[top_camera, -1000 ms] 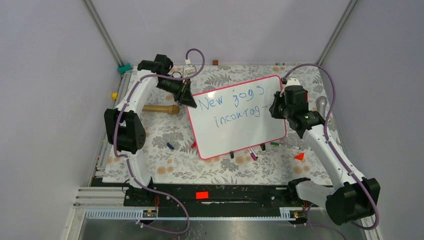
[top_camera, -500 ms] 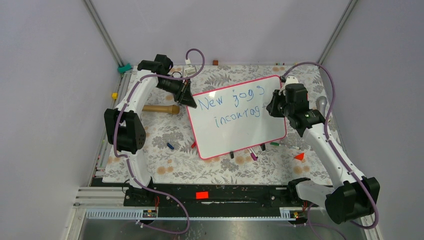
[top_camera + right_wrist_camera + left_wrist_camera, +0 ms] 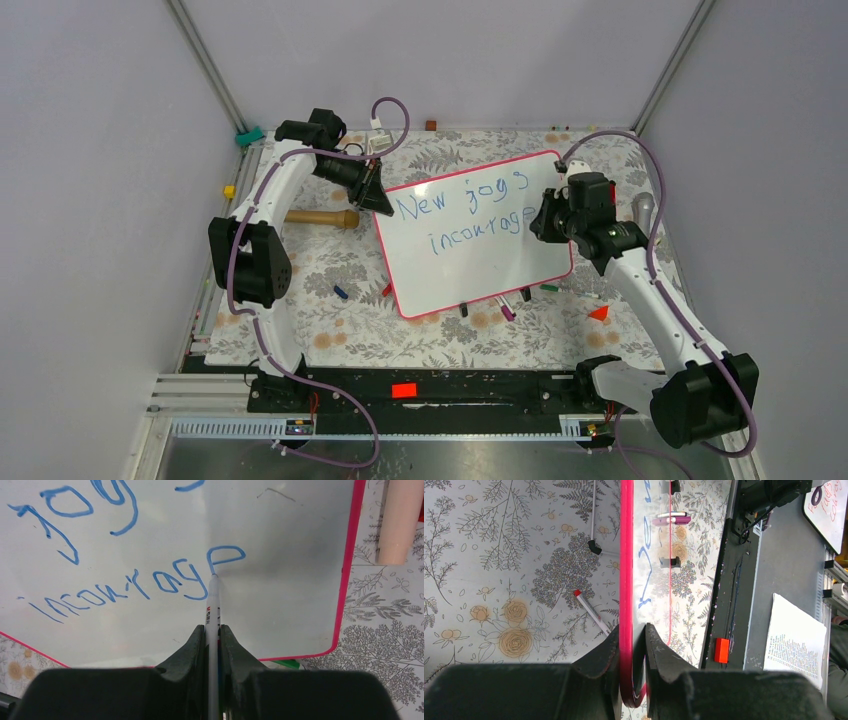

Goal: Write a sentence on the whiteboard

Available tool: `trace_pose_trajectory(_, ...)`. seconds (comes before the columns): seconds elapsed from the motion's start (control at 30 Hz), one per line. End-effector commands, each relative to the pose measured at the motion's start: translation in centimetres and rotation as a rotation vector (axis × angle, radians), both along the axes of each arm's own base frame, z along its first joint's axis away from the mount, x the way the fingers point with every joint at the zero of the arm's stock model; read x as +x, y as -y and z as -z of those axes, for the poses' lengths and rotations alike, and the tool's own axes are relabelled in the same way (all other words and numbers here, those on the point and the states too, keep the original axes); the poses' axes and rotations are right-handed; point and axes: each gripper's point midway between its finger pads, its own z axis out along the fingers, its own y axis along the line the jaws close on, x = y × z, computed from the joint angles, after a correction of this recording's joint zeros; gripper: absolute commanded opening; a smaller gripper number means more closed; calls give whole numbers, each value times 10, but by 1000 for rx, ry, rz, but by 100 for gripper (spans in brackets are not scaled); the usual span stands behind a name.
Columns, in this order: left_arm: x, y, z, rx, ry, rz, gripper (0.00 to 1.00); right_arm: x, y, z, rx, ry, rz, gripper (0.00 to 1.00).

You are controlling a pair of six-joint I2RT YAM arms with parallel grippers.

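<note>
The sentence [image 3: 165, 582] runs in two blue lines across the whiteboard [image 3: 280, 620], directly ahead of my right gripper [image 3: 213, 630]. Its fingers are pressed together on a marker [image 3: 213, 610], whose tip touches the board at the foot of the last "e". To finish that letter cleanly, I'd press lightly and evenly, close the curve in one sweep, then lift straight off before shifting. My left gripper [image 3: 631, 630] is pinching the board's red frame [image 3: 626, 580] between its fingers, so I judge the board is braced against my strokes. To the right of the tip there is a stretch of bare board, then the frame, and just beyond it a pale cylinder [image 3: 397, 520] lying on the flowered cloth [image 3: 390, 630]. Between the lower line and the fingers the board is blank, room for a third line.
</note>
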Motion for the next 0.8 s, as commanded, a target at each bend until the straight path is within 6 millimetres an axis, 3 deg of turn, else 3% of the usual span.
trace_pose_trajectory(0.0,31,-9,8,116,261,50,0,-10,11,14,-49,-50,26,0)
trace_pose_trajectory(0.2,31,-9,8,116,260,48,0,-1,38,3,-141,-6,152,0)
trace_pose_trajectory(0.37,31,-10,9,125,247,35,0,1,36,-25,-89,94,170,0)
trace_pose_trajectory(0.5,32,-10,6,121,255,30,0,-7,29,-57,-7,214,144,0)
trace_pose_trajectory(0.6,37,-11,4,118,263,-11,11,-14,25,-72,39,261,127,0)
trace_pose_trajectory(0.77,38,-14,-3,95,262,-28,31,-20,22,-80,62,285,114,0)
